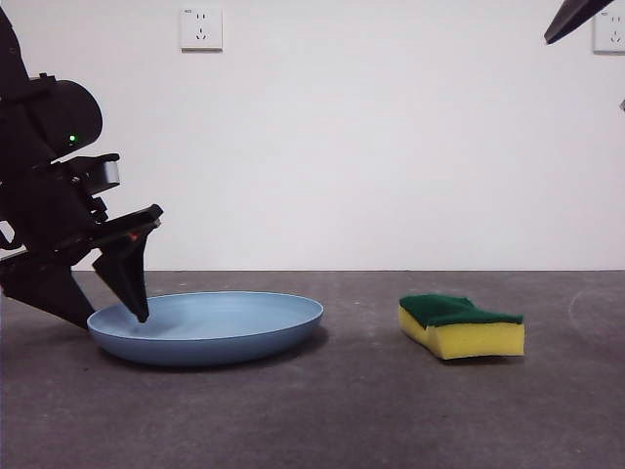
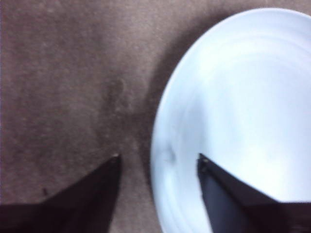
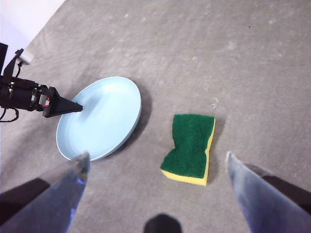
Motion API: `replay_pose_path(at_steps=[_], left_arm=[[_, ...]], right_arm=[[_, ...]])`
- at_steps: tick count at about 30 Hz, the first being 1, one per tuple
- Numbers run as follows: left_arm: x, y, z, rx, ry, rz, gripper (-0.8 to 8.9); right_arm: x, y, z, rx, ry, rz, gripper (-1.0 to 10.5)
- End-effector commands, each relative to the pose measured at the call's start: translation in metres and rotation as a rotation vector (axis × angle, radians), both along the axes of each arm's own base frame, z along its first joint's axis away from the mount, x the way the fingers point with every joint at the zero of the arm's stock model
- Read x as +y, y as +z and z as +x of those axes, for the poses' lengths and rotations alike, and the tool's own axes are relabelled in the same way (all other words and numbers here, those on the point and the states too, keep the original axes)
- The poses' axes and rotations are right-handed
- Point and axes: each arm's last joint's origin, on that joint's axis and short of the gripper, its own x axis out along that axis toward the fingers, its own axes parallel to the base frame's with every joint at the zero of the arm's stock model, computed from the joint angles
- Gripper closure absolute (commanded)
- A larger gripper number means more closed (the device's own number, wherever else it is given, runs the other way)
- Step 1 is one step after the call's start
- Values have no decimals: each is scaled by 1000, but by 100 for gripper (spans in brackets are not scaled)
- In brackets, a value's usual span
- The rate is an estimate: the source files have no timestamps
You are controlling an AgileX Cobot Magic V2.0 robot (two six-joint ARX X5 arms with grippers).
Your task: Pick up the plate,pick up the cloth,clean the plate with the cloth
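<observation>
Blue plate (image 1: 210,327) rim is sitting between your left gripper's (image 2: 158,160) spread jaws; your right gripper (image 3: 156,162) is hovering wide above the sponge (image 3: 189,147).

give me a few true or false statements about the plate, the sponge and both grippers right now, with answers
1. The left gripper has its jaws open astride the rim of the plate, one jaw inside and one outside. True.
2. The sponge lies on the plate. False: it lies on the table, apart from the plate.
3. The sponge's green layer faces up. True.
4. The right gripper is shut on the sponge. False: its jaws are wide open and it hangs above the table, touching nothing.
5. The plate is lifted clear of the table. False: it rests on the table.
</observation>
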Motion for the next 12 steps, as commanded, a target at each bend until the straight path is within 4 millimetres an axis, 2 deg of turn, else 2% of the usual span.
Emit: replay_pose_path(at_steps=[1,2,7,10,12], left_arm=[[-3,-6,-2,13,-43,22,768],[-4,-6,-2,8,-58,27,823],[-5,-3,-4,-3,-89,35,822],[-4,11,-10,-18,-114,47,822],[-2,27,-18,-46,-131,54,822]], right_arm=[[0,1,1,-3,3,-7,474],[0,0,1,1,3,-8,474],[1,-3,6,21,8,-13,475],[5,-3,13,50,24,-16,479],[9,-3,20,73,33,-28,479]])
